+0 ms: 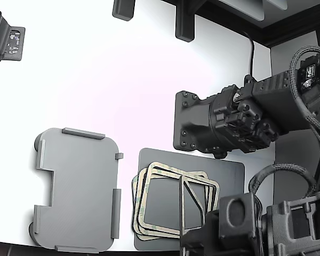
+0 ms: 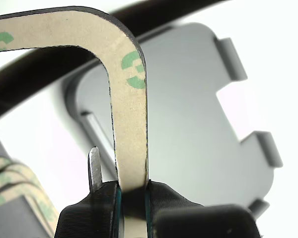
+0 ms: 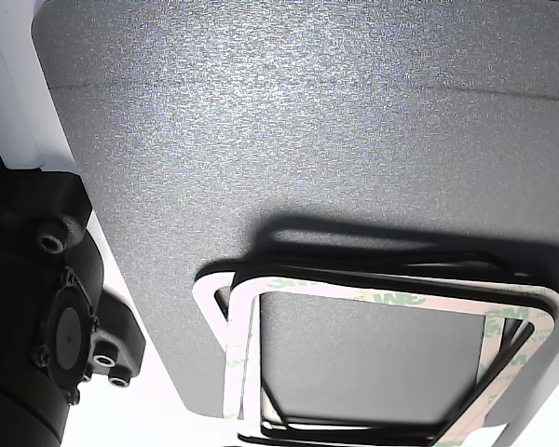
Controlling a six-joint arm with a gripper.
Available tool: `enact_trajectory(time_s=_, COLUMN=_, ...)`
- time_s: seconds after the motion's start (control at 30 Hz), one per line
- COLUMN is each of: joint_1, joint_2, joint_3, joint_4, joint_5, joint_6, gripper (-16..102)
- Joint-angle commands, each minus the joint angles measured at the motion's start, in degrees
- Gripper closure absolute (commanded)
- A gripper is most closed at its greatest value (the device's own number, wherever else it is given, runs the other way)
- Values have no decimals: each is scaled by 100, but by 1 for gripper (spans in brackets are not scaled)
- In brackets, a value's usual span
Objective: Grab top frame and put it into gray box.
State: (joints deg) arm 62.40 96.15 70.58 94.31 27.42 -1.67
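While clamped edge-on between the black jaws of the gripper (image 2: pixel 133 198), top frame (image 2: pixel 130 124) held upright and lifted clear of the pile, beige face with green patches turned to the wrist view, one rounded corner arching overhead. Jaws closed tight on one narrow side of that frame, pads pressing both edges. Beside the pads, a thin metal tab standing upright. Just past the grip, at the near edge of the table (image 1: pixel 122 96), stack of like frames (image 1: pixel 173 205) lying fanned and slightly skewed on the dark gray mat (image 1: pixel 229 176); same stack visible from low down in the other view (image 3: pixel 373 363), resting flat on the mat's speckled surface (image 3: pixel 307 140). In the exterior view, lifted frame seen as a thin dark outline (image 1: pixel 192 205) standing over the stack. Further toward the exterior view's left, gray box (image 1: pixel 77 189) lying flat near the table's front edge, apart from the mat, stepped notch on its side away from the stack, raised tabs along its rim. Beyond, bare white tabletop.
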Motion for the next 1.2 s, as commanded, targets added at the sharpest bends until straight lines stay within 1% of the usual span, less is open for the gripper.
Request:
enact_trajectory(time_s=0.0, joint_1=-448, joint_2=264, joint_3=53, joint_4=62, joint_5=-26, joint_6=1591, gripper=97)
enact_trajectory(time_s=0.17, joint_1=-1125, joint_2=510, joint_3=255, joint_4=62, joint_5=-176, joint_6=3252, gripper=98)
enact_trajectory(time_s=0.23, joint_1=-1424, joint_2=642, joint_3=369, joint_4=62, joint_5=-272, joint_6=4509, gripper=99)
enact_trajectory(time_s=0.3, joint_1=-1714, joint_2=738, joint_3=492, joint_4=62, joint_5=-334, joint_6=5247, gripper=99)
enact_trajectory(time_s=0.37, joint_1=-2074, joint_2=686, joint_3=475, joint_4=62, joint_5=-606, joint_6=5414, gripper=99)
enact_trajectory(time_s=0.43, joint_1=-2452, joint_2=519, joint_3=396, joint_4=62, joint_5=-1134, joint_6=5493, gripper=99)
enact_trajectory(time_s=0.47, joint_1=-2558, joint_2=439, joint_3=343, joint_4=62, joint_5=-1160, joint_6=5748, gripper=99)
enact_trajectory(time_s=0.57, joint_1=-2654, joint_2=413, joint_3=396, joint_4=62, joint_5=-1037, joint_6=8095, gripper=99)
enact_trajectory(time_s=0.6, joint_1=-2707, joint_2=334, joint_3=316, joint_4=62, joint_5=-1063, joint_6=8771, gripper=99)
enact_trajectory(time_s=0.67, joint_1=-2786, joint_2=220, joint_3=290, joint_4=62, joint_5=-1143, joint_6=9246, gripper=99)
enact_trajectory(time_s=0.73, joint_1=-2883, joint_2=114, joint_3=290, joint_4=62, joint_5=-1336, joint_6=10204, gripper=99)
enact_trajectory(time_s=0.9, joint_1=-3059, joint_2=-325, joint_3=387, joint_4=62, joint_5=-1485, joint_6=11136, gripper=99)
enact_trajectory(time_s=1.0, joint_1=-3217, joint_2=-650, joint_3=378, joint_4=62, joint_5=-1802, joint_6=11399, gripper=99)
enact_trajectory(time_s=1.17, joint_1=-3243, joint_2=-905, joint_3=360, joint_4=62, joint_5=-1942, joint_6=12375, gripper=99)
